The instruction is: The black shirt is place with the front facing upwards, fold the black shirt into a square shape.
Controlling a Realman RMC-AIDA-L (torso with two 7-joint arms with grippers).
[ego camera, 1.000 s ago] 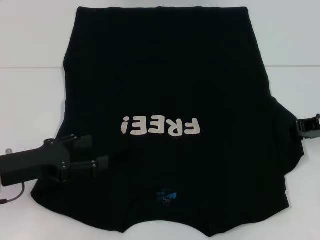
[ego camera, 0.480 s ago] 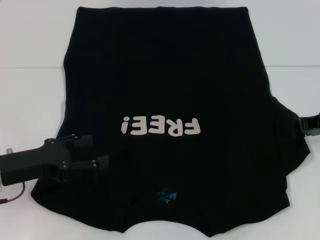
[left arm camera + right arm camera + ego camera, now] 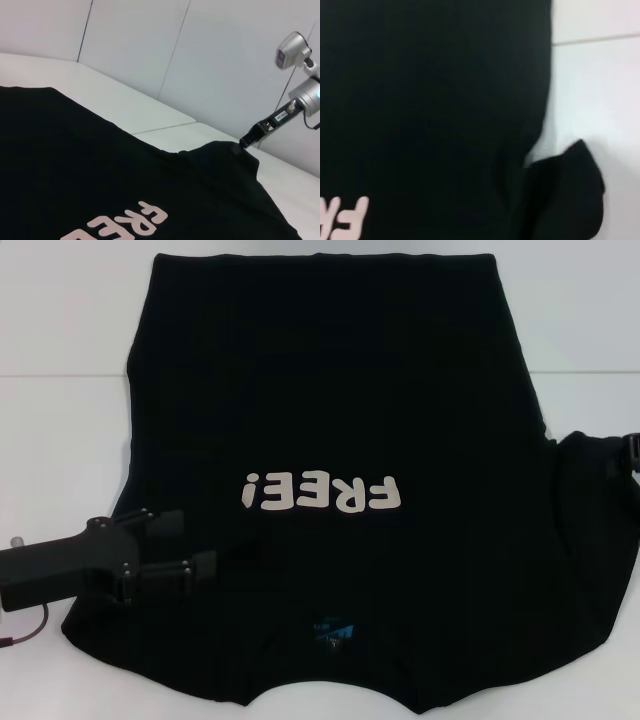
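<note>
The black shirt [image 3: 330, 390] lies flat on the white table with its cream "FREE!" lettering [image 3: 320, 492] facing up and the blue neck label [image 3: 333, 630] near the front edge. My left gripper [image 3: 185, 545] rests over the shirt's left sleeve, fingers apart. At the far right edge my right gripper [image 3: 632, 455] is shut on the tip of the right sleeve [image 3: 590, 500], drawing it outward. In the left wrist view the right gripper [image 3: 247, 141] pinches a raised peak of the shirt [image 3: 75, 160]. The right wrist view shows the shirt [image 3: 430, 100] and the sleeve [image 3: 565, 200].
The white table [image 3: 60, 440] has bare surface to the left and right of the shirt, with a seam running across it. A thin cable [image 3: 30, 632] trails from the left arm. Pale wall panels [image 3: 150, 45] stand behind the table.
My right gripper has moved right, almost out of the head view, stretching the right sleeve outward with it. The left gripper has stayed where it was.
</note>
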